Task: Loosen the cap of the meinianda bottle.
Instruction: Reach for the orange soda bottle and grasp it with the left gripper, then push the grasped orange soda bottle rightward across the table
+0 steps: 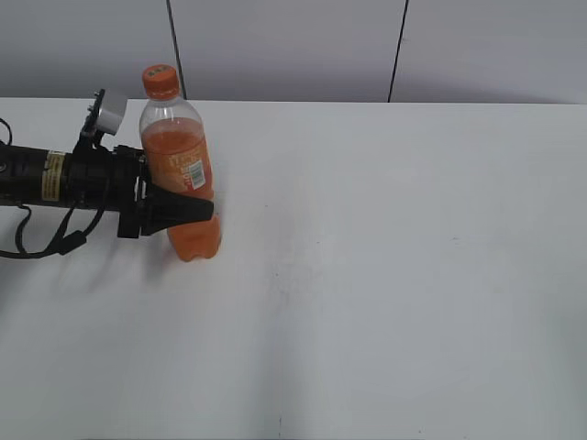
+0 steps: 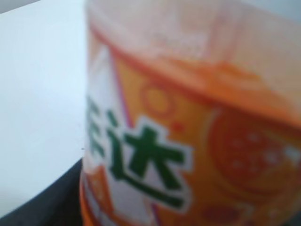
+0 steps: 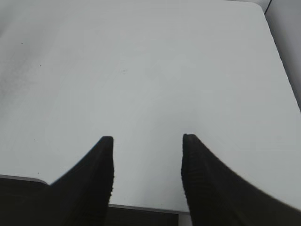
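The meinianda bottle (image 1: 183, 183) stands upright on the white table at the left, filled with orange drink, its barcode patch facing the camera. Its orange cap (image 1: 160, 82) sits on top, untouched. My left gripper (image 1: 188, 209) reaches in from the left and is shut on the bottle's lower body, a black finger across its front. In the left wrist view the label (image 2: 188, 155) fills the frame, blurred, with one dark finger at the lower left. My right gripper (image 3: 147, 141) is open and empty above bare table, out of the exterior view.
The white table (image 1: 394, 257) stretches to the right and front of the bottle. A grey panelled wall (image 1: 293, 46) runs behind it. The table's front edge shows between the fingers in the right wrist view (image 3: 146, 208).
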`<state>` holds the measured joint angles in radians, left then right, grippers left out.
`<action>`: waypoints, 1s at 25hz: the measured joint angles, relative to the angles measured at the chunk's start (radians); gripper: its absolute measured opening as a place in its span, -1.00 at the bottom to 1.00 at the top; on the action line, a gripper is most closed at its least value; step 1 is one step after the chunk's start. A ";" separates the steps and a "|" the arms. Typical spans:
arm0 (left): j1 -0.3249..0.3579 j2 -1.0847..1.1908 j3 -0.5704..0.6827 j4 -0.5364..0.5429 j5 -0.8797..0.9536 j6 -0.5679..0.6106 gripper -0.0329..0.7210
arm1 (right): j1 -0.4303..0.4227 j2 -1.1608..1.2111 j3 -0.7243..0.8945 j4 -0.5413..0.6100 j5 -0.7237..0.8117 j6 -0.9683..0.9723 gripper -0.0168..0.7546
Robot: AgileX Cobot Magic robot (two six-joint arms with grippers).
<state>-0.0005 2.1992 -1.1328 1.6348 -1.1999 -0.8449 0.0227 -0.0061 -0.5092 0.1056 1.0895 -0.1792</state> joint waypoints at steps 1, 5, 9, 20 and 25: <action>0.000 0.000 0.000 0.000 0.002 0.000 0.29 | 0.000 0.000 0.000 0.000 0.000 0.000 -0.03; -0.004 0.000 0.000 0.000 0.005 0.001 0.27 | 0.000 0.000 0.000 0.000 0.000 0.000 -0.03; -0.046 -0.016 -0.001 0.020 0.024 -0.007 0.27 | 0.000 0.000 0.000 0.000 0.000 0.000 -0.03; -0.301 -0.107 0.000 -0.046 0.040 -0.028 0.19 | 0.000 0.000 0.000 0.000 0.000 0.000 -0.03; -0.390 -0.098 0.000 -0.116 0.032 0.026 0.19 | 0.000 0.000 0.000 0.000 0.000 0.000 -0.03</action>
<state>-0.3906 2.1013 -1.1326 1.5184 -1.1677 -0.8190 0.0227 -0.0061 -0.5092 0.1056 1.0895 -0.1792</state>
